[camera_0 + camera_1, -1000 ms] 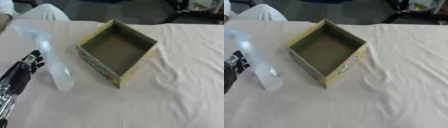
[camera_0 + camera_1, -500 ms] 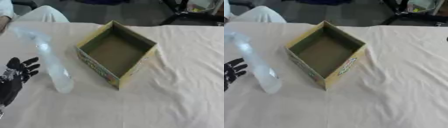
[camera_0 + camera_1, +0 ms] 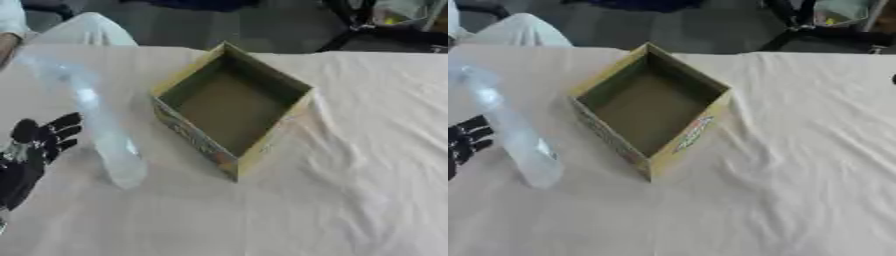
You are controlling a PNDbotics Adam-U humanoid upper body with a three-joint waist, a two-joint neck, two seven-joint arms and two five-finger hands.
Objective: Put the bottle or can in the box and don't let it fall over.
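Note:
A clear plastic bottle (image 3: pixel 98 131) stands upright on the cloth-covered table (image 3: pixel 350 190), left of the box. The open cardboard box (image 3: pixel 229 107) sits corner-on near the middle, empty inside, with printed yellow sides. My left hand (image 3: pixel 33 147) is at the left edge, open with fingers spread, a short gap away from the bottle and not touching it. In the right eye view only its fingers (image 3: pixel 465 142) show at the left edge. Only a dark fingertip of my right hand shows, at the right edge of the right eye view.
The table's far edge runs across the top, with a dark floor and chair legs beyond. A person's white sleeve (image 3: pixel 79 30) shows at the far left corner. Wrinkled cloth lies to the right of the box.
My left hand has drawn back from the bottle toward the left edge. The bottle stays standing where it was. The box has not moved.

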